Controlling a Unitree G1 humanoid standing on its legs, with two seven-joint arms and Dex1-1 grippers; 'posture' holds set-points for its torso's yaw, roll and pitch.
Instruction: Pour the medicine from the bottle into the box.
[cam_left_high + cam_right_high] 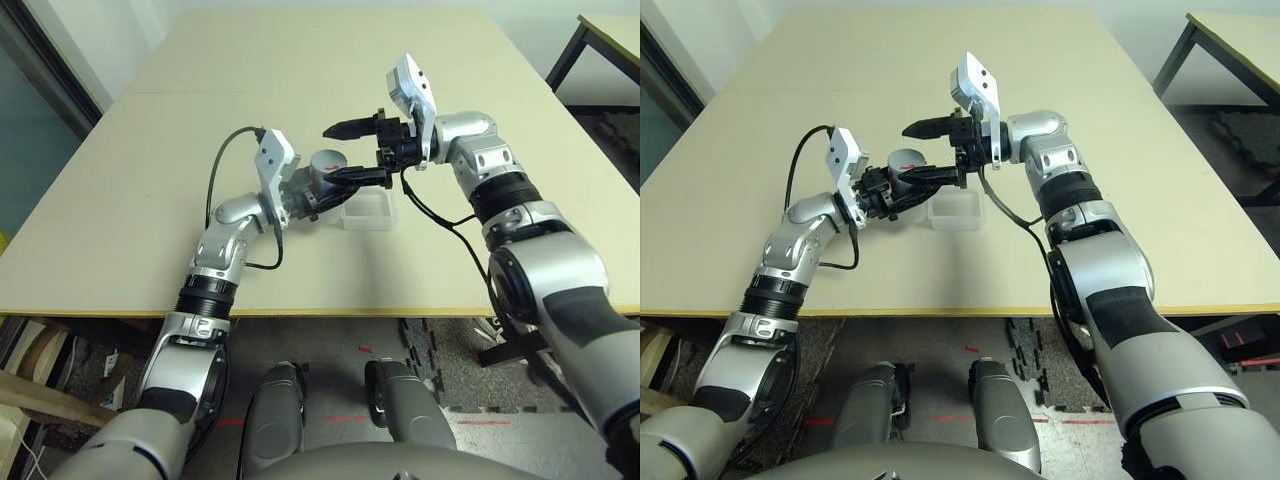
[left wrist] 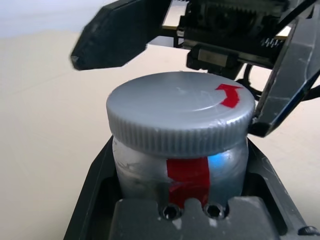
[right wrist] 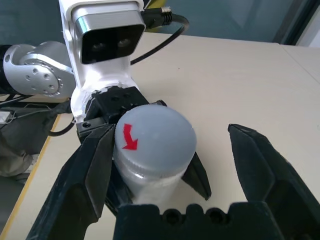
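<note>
Beige table [image 1: 150, 180] carries everything, broad and bare. Left gripper [image 1: 320, 190] at centre, jaws pinching bottle [image 2: 180, 170] around body, cap [image 2: 180, 115] on, tilted. Right gripper [image 3: 170, 165] comes in from 3 o'clock, jaws spread, straddling cap, not clamped. Clear box [image 1: 367, 212] sits on table at 4 o'clock of bottle, just beside. Bottle looks light, rigid, smooth-walled; ribbed cap edge likely best hold for twisting.

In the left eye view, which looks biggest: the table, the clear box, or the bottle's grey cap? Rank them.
1. Table, by far the largest.
2. Box.
3. Cap, slightly smaller than the box, though it is held above the table and nearer the camera, so that gap is unsure.
</note>
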